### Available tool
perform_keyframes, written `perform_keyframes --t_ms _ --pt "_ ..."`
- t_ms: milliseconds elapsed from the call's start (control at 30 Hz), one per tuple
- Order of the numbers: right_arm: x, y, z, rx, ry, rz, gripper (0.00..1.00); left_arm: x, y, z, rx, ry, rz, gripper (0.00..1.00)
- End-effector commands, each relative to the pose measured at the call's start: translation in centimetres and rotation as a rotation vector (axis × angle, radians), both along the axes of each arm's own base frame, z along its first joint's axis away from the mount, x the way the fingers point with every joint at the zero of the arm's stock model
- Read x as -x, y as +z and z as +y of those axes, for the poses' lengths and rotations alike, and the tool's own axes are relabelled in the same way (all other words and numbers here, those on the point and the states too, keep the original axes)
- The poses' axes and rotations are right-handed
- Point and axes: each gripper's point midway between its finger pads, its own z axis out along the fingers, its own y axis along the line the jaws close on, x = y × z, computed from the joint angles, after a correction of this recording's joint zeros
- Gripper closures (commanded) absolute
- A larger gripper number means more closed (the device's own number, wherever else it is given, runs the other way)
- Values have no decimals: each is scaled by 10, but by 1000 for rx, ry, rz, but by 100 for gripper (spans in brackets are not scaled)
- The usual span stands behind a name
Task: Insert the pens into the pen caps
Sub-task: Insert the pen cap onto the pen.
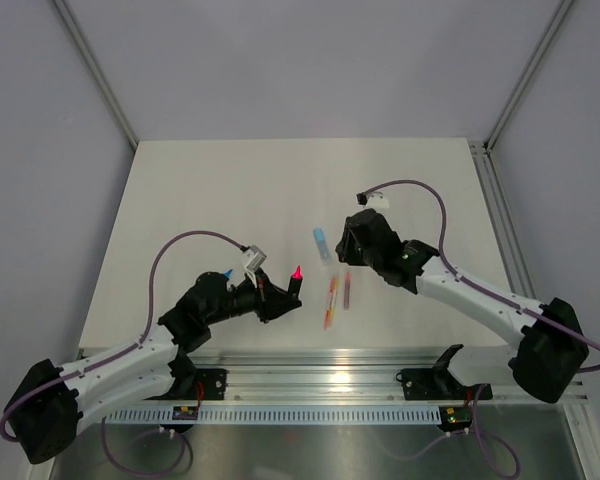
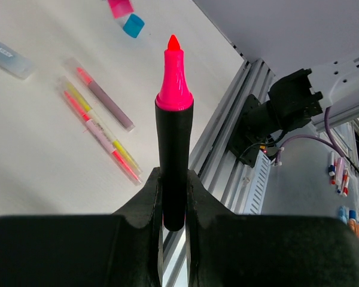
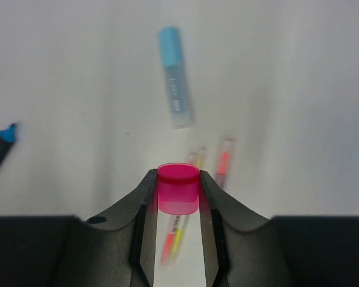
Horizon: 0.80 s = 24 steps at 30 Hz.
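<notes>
My left gripper (image 2: 173, 182) is shut on a black-barrelled pen (image 2: 173, 143), whose bright pink tip (image 1: 297, 272) points up and away. My right gripper (image 3: 178, 182) is shut on a bright pink pen cap (image 3: 178, 190) and holds it above the table, open end up. In the top view the left gripper (image 1: 278, 292) is left of the right gripper (image 1: 348, 245), and they are well apart. A pale-blue pen (image 1: 322, 243) and thin coloured stick pens (image 1: 331, 300) lie between them. A blue cap (image 2: 133, 26) lies on the table.
A black pen with a blue tip (image 1: 226, 272) lies beside the left arm and also shows in the right wrist view (image 3: 1, 146). The aluminium rail (image 1: 330, 375) runs along the table's near edge. A pink piece (image 2: 119, 7) shows at the left wrist view's top edge.
</notes>
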Motion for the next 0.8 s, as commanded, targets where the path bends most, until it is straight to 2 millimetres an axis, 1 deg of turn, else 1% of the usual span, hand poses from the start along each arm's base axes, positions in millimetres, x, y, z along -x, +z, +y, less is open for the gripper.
perform_keyframes --t_ms 0,33,100,133,167,200,233,300,333,400,433,467,533,567,633,733,767 --pt "-3 67 27 -194 -38 -229 75 -15 9 -3 -4 38 -71 100" --pt "0 75 31 -215 -36 -255 75 -17 10 -4 -8 44 -75 100" --pt "4 104 38 -277 -44 -339 75 -20 8 -5 -18 48 -76 100" --pt "14 112 49 -304 -17 -357 75 -21 7 -6 -22 50 -73 100" --pt "16 121 51 -328 -20 -385 75 -21 6 -6 -24 50 -70 100" --pt "17 132 59 -371 -12 -413 75 -22 6 -7 -25 51 -69 100" --pt "25 134 68 -385 14 -417 75 -24 6 -6 -27 57 -70 100" --pt "26 140 81 -413 20 -437 75 -24 5 -5 -30 64 -71 100" --pt "32 145 90 -420 38 -441 75 -26 7 -4 -28 75 -75 100" --pt "32 137 101 -390 42 -436 75 -27 7 -2 -30 89 -77 100" --pt "32 141 105 -395 41 -438 75 -27 7 -1 -33 95 -77 100" --pt "37 136 114 -388 60 -428 75 -27 8 -1 -29 100 -79 100" --pt "39 139 122 -393 63 -439 75 -28 8 1 -30 109 -78 100" --pt "41 134 127 -379 73 -432 75 -28 9 2 -27 112 -81 100" --pt "41 131 130 -365 66 -430 75 -29 9 3 -30 119 -80 100" --pt "42 123 130 -357 60 -415 75 -28 12 4 -22 121 -88 100" --pt "42 124 129 -360 57 -417 75 -28 11 5 -24 124 -87 100"
